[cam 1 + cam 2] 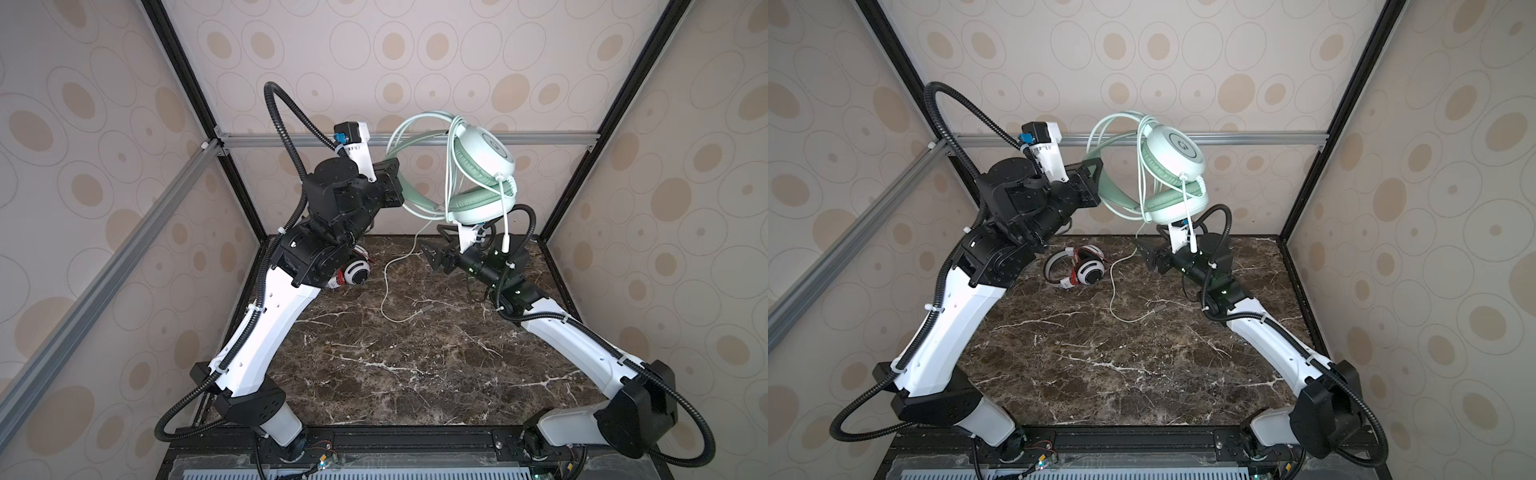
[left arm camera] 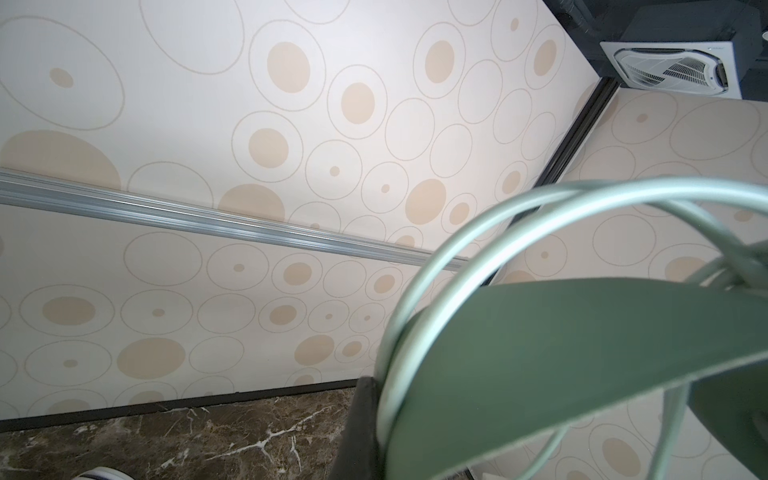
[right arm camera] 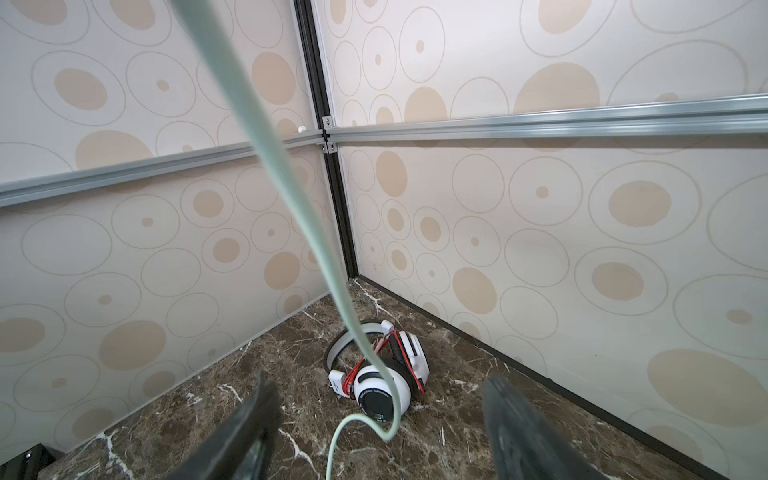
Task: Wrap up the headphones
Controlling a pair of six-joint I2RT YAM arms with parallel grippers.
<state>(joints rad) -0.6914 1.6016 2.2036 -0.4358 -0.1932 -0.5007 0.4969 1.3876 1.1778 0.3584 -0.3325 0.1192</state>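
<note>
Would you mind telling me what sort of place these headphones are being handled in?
Probably an enclosed robot test booth indoors, not a home: patterned wall panels framed by aluminium rails, a marble-look tabletop with the left arm and right arm mounted at its front, and a ceiling air-conditioning unit above.

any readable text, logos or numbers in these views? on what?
Lettering ring on the white headset cup: too blurred to quote.
Centre logo on the mint headset cup: too small to read.
Corner mark on the ceiling unit: unreadable.
No other text.
</note>
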